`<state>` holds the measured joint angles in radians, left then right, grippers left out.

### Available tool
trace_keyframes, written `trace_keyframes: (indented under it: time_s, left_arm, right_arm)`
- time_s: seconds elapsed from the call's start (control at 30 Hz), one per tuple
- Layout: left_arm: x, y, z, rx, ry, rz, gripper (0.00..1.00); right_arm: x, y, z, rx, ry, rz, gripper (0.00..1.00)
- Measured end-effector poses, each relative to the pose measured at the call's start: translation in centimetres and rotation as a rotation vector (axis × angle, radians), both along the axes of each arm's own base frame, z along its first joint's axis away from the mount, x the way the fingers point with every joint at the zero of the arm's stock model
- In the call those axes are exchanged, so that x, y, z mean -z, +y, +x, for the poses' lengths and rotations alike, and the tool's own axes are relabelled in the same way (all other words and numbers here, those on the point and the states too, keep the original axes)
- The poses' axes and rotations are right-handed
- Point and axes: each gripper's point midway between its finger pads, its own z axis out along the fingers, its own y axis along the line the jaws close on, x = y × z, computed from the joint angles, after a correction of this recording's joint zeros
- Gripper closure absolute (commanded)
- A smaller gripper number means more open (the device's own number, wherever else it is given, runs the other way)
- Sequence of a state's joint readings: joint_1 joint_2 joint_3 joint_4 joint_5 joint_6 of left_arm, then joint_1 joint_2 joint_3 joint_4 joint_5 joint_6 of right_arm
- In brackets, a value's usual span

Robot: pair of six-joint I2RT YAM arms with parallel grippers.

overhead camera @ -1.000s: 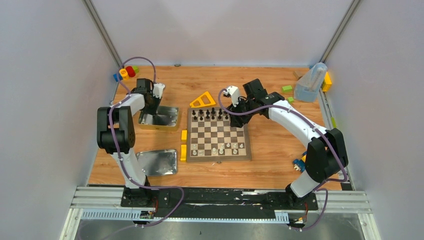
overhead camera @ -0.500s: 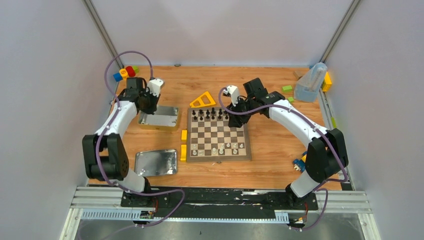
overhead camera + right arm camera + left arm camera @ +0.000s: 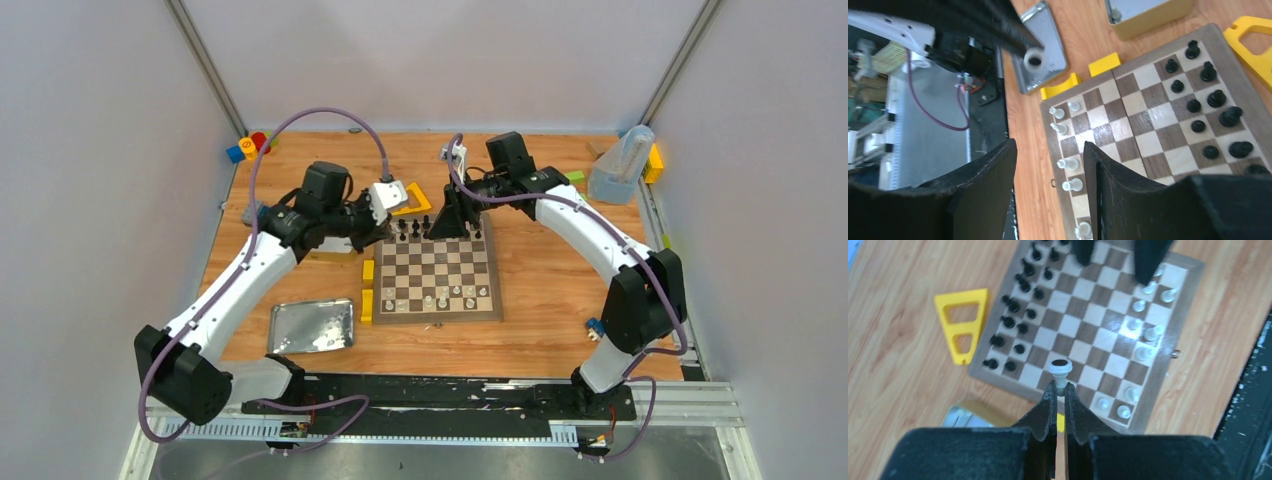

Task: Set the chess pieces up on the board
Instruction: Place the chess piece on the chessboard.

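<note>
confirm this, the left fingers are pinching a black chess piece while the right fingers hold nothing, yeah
Not black: the chess piece in the left fingers is pale white, as the left wrist view shows. The right fingers do hold nothing.

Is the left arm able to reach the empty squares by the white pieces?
Probably yes. The left arm's jaws, shut on a white piece, hang over the board's left edge, and the right arm hovers at the black pieces' end, out of the way.

R gripper (image 3: 1049,150) jaws apart over board (image 3: 1148,142); blk pieces (image 3: 1217,97) at back, wht pieces (image 3: 1068,163) at front. L gripper (image 3: 1031,52) pinches lone wht piece (image 3: 1034,59), 2 yellow blocks (image 3: 1104,64) by board edge.
</note>
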<state>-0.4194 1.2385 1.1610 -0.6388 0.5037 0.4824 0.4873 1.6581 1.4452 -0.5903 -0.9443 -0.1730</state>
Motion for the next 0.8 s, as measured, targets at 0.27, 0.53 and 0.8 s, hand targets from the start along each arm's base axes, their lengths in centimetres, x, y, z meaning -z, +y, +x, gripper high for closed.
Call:
trace_keyframes:
  time_s: [0.27, 0.53, 0.8]
  left_arm:
    - [-0.1, -5.5, -3.9, 0.194, 0.019, 0.020, 0.98]
    - [1.3, -6.7, -4.3, 0.220, 0.040, 0.060, 0.99]
    - [1.4, -6.6, -4.0, 0.205, 0.032, 0.074, 0.99]
  right_arm:
    - [-0.6, 0.9, -0.6, -0.059, 0.153, 0.102, 0.46]
    - [-0.9, 1.2, -1.4, -0.103, 0.199, 0.140, 0.48]
    - [0.6, 1.7, -2.1, -0.120, 0.242, 0.123, 0.52]
